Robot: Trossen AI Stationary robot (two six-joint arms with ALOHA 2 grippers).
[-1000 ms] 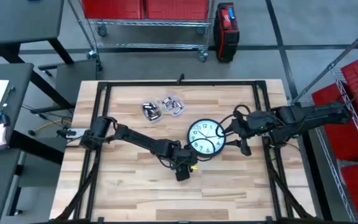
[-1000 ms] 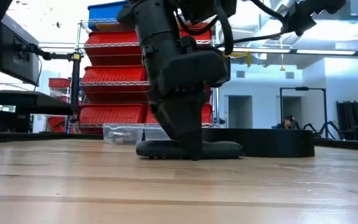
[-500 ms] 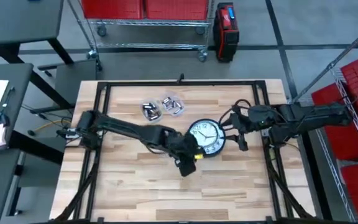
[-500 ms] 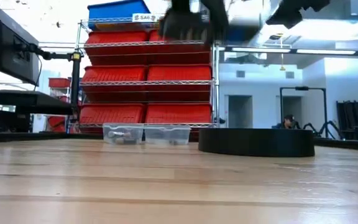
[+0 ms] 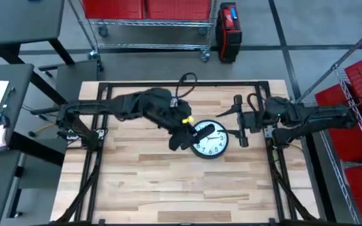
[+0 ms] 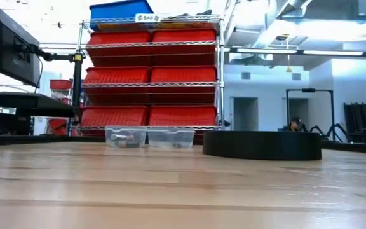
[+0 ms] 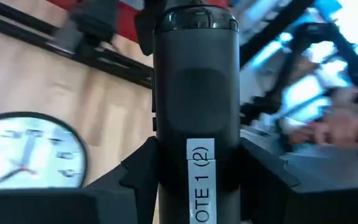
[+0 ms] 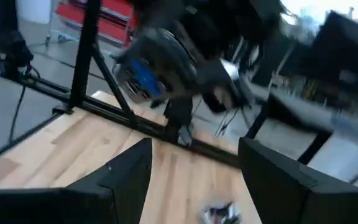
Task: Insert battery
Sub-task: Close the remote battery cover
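The round wall clock (image 5: 213,143) lies on its back near the table's middle, white face up; the low view shows it as a flat dark disc (image 6: 262,145). My left gripper (image 5: 190,137) hangs high over the clock's left rim. Its fingers stand wide apart, and between them a dark round tube with a white label (image 7: 196,93) fills the wrist view. My right gripper (image 5: 241,122) hovers open just right of the clock. No single battery can be made out. Two clear boxes (image 6: 148,137) at the far side hold small dark pieces.
A black frame (image 5: 187,83) runs along the table's far edge and down both sides. The left arm's folded links (image 5: 143,103) cover the clear boxes in the high view. Bare wood (image 5: 181,188) stretches in front of the clock. Red bins on a wire rack (image 6: 151,83) stand behind the table.
My left gripper has lifted off the table in front of the clock and swung up toward the far edge, ending over the clock's left rim with the arm folded. My right gripper has stayed about where it was, just right of the clock's right rim. The clock has stayed put.
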